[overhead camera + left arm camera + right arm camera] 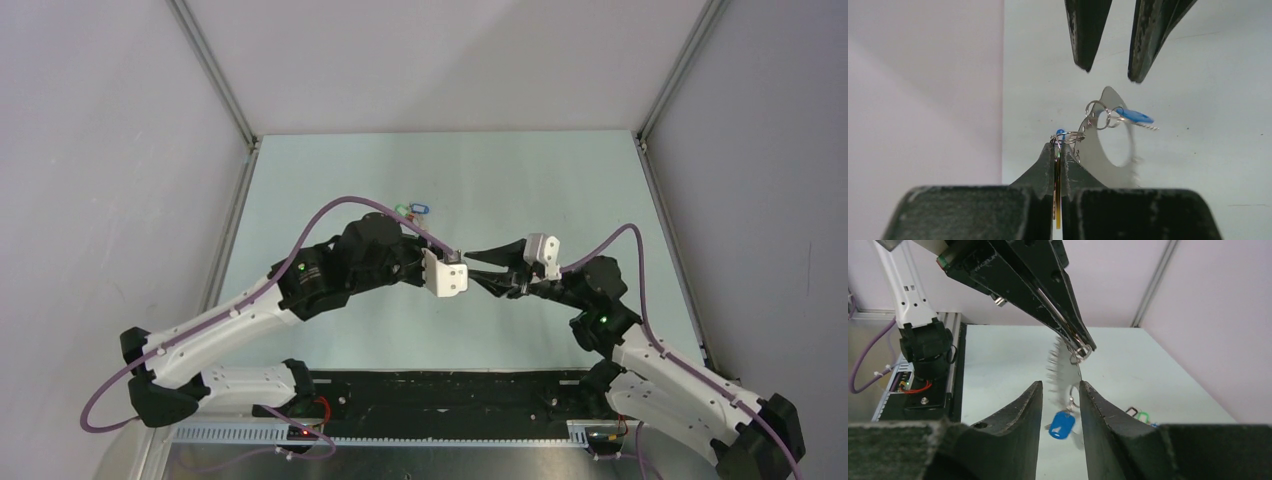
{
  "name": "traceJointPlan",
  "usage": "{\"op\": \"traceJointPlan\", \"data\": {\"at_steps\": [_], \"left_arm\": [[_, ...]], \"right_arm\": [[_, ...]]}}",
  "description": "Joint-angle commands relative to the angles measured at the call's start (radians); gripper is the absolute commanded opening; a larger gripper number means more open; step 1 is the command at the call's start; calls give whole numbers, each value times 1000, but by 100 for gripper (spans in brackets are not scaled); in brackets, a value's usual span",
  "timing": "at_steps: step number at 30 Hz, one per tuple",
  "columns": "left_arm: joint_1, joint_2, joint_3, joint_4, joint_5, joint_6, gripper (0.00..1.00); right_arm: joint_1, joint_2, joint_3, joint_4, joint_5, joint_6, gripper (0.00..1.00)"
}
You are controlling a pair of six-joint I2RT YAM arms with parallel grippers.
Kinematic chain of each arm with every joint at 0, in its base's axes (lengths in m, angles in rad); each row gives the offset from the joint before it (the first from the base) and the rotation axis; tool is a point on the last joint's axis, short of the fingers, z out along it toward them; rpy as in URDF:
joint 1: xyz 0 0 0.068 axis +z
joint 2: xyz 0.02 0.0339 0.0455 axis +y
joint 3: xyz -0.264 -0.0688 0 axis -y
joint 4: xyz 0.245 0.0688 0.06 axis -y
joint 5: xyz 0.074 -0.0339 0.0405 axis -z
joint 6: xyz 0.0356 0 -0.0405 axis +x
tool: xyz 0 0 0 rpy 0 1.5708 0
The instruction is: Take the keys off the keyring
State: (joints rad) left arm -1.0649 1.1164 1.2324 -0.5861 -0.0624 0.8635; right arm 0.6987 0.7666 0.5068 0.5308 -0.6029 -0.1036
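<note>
We see the keyring (1090,155), a tan-grey loop fringed with small silvery rings, hanging tilted in the air and blurred. 1 of its rim rings is pinched between the closed fingertips of the left gripper (1059,146). 1 blue-tagged key (1138,117) dangles from linked rings at its edge. Loose keys (415,210) with green and blue tags lie clustered on the table, well apart from the loop.
</note>
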Motion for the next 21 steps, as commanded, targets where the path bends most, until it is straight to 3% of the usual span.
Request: {"op": "traceJointPlan", "data": {"at_steps": [1, 10, 21], "left_arm": [[-9, -29, 43, 57, 50, -39, 0], [-21, -75, 27, 57, 46, -56, 0], [-40, -94, 14, 57, 90, -68, 0]], "right_arm": [[23, 50, 2, 177, -32, 3, 37], [68, 139, 14, 294, -11, 23, 33], [125, 190, 58, 313, 54, 13, 34]]}}
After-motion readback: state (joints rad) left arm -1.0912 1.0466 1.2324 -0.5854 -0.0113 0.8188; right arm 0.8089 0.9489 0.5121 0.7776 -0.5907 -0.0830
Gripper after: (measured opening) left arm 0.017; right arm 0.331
